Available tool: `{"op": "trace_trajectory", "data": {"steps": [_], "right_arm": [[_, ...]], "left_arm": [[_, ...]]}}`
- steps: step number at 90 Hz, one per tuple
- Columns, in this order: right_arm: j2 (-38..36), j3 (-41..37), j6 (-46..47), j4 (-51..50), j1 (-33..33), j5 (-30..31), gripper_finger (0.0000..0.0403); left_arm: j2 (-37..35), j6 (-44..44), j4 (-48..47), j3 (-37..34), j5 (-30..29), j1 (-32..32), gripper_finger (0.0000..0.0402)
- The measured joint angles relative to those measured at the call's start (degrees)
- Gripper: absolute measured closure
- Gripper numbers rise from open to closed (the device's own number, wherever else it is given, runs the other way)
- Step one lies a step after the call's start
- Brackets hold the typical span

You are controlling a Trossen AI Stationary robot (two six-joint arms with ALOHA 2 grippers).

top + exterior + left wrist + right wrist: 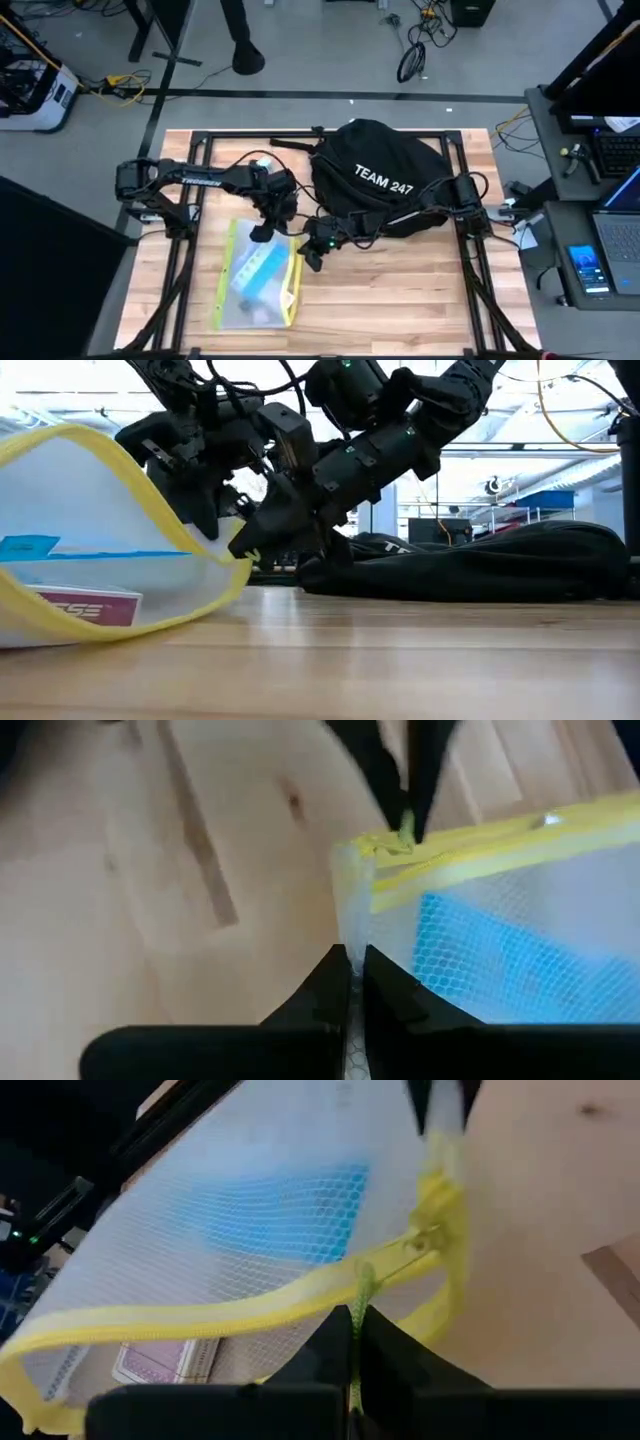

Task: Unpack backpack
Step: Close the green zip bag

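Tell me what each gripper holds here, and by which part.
Both hold the mesh pouch: left gripper pinches its corner edge, right gripper its zipper pull cord.

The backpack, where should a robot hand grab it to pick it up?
Probably by the top handle of the backpack, coming straight down from above. It lies slumped flat on the table, so its rounded fabric body gives thin fingers little to pinch. Which loop is the handle is hard to tell.

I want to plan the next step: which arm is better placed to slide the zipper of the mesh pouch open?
Right, probably. The right gripper is shut on the yellow zipper pull, while the left gripper pinches a corner of the mesh pouch and can brace it.
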Motion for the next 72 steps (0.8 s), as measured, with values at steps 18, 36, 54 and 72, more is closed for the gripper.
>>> {"op": "trace_trajectory", "data": {"steps": [18, 36, 54, 72], "right_arm": [[0.0, 0.0, -0.57, -0.02, -0.59, 0.44, 0.0402], [0.0, 0.0, -1.15, -0.02, -0.76, 0.75, 0.0402], [0.0, 0.0, -1.63, -0.56, -0.79, 0.88, 0.0402], [0.02, 0.0, -1.19, -1.54, -0.64, 1.15, 0.0403]], "left_arm": [[0.0, 3.89, 2.21, 0.0, -2.69, -1.9, 0.0332], [0.29, 4.01, 6.86, 0.0, -5.33, -1.95, 0.0232], [3.95, 4.24, 10.61, 0.04, -7.85, -1.95, 0.018], [8.55, 3.8, 13.5, 0.04, -7.21, -1.88, 0.0187]]}}
